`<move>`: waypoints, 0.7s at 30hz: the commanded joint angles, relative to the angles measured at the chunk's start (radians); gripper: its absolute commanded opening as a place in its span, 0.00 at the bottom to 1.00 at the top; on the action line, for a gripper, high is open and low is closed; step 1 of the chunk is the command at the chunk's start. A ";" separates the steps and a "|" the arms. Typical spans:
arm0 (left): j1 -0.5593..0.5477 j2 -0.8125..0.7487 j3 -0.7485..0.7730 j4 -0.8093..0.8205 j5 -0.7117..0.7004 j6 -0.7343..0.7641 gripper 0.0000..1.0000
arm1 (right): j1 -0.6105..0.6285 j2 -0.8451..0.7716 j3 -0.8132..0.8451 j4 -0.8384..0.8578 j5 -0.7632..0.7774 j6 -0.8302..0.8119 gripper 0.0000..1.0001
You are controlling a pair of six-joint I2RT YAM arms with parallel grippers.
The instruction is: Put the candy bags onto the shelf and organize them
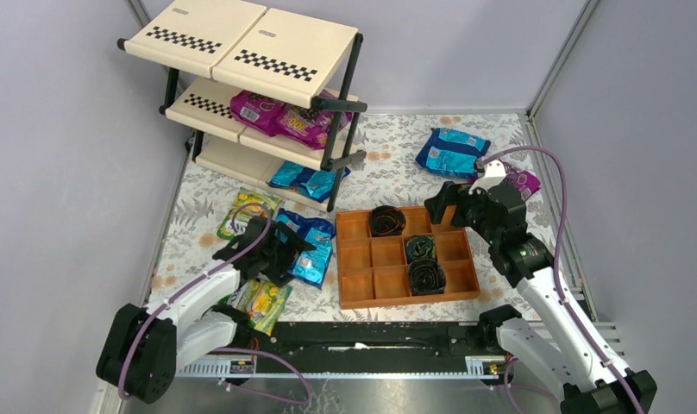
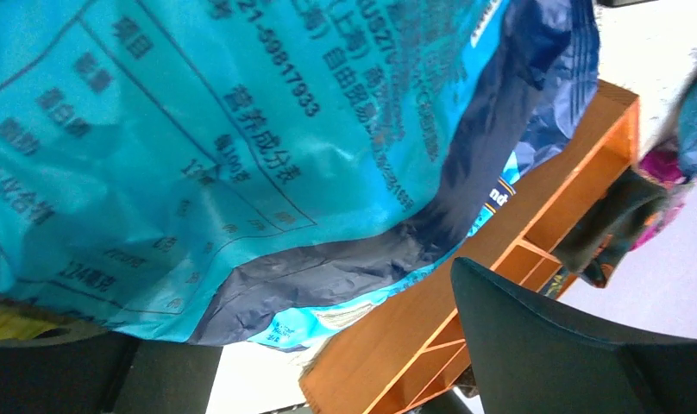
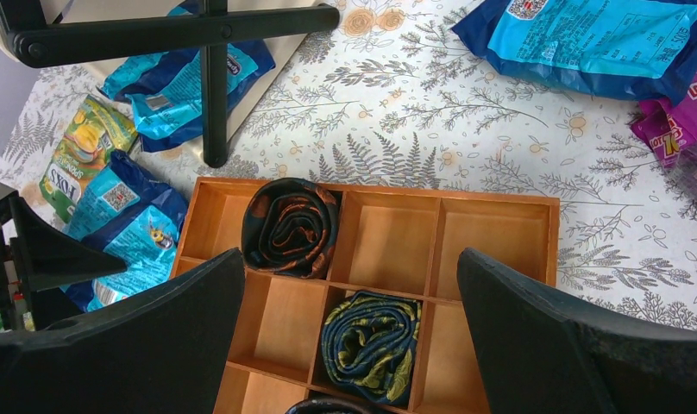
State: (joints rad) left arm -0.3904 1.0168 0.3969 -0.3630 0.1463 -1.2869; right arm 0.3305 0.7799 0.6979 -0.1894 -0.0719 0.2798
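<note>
Floral tabletop (image 1: 388, 159), open strip between shelf (image 1: 267, 52) and tray (image 1: 410, 300)

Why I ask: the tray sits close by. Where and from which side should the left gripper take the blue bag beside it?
Likely the blue bag's left edge, from above, away from the tray. The bag lies flat, its right edge close beside the tray wall, leaving little finger room there; the open left gripper hovers over the freer left side.
</note>
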 commanded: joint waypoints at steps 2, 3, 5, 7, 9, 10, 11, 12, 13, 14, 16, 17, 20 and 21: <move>-0.019 -0.021 -0.074 0.165 -0.138 -0.095 0.99 | -0.004 -0.010 0.008 0.029 0.000 -0.019 1.00; -0.019 -0.039 -0.086 0.165 -0.156 -0.104 0.99 | -0.004 -0.011 0.007 0.030 0.001 -0.019 1.00; -0.019 -0.091 -0.108 0.165 -0.197 -0.126 0.99 | -0.005 -0.009 0.005 0.033 0.000 -0.019 1.00; -0.019 -0.149 -0.140 0.153 -0.223 -0.179 0.99 | -0.005 -0.005 0.003 0.037 0.000 -0.019 1.00; -0.019 -0.206 -0.165 0.133 -0.248 -0.226 0.99 | -0.004 0.001 0.004 0.037 0.000 -0.019 1.00; -0.019 -0.227 -0.180 0.134 -0.255 -0.250 0.99 | -0.005 0.003 0.005 0.037 0.000 -0.019 1.00; -0.018 -0.244 -0.198 0.150 -0.260 -0.271 0.99 | -0.004 0.005 0.006 0.038 0.000 -0.019 1.00; -0.018 -0.255 -0.214 0.171 -0.263 -0.287 0.99 | -0.004 0.004 0.006 0.038 0.000 -0.019 1.00; -0.018 -0.262 -0.225 0.188 -0.269 -0.303 0.99 | -0.005 0.003 0.004 0.040 0.000 -0.019 1.00; -0.018 -0.265 -0.231 0.201 -0.277 -0.314 0.99 | -0.004 0.001 0.003 0.041 -0.001 -0.019 1.00; -0.017 -0.269 -0.234 0.224 -0.293 -0.319 0.99 | -0.004 0.002 0.003 0.036 -0.001 -0.019 1.00; -0.018 -0.268 -0.233 0.238 -0.301 -0.319 0.99 | -0.005 0.002 0.004 0.036 -0.002 -0.018 1.00; -0.017 -0.267 -0.244 0.292 -0.331 -0.316 0.99 | -0.004 0.001 0.002 0.037 -0.002 -0.018 1.00; -0.018 -0.264 -0.256 0.332 -0.332 -0.316 0.99 | -0.004 0.000 0.002 0.036 -0.002 -0.018 1.00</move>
State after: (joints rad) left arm -0.4114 0.7464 0.1787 -0.1421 -0.0891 -1.5585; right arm 0.3305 0.7830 0.6979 -0.1890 -0.0719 0.2764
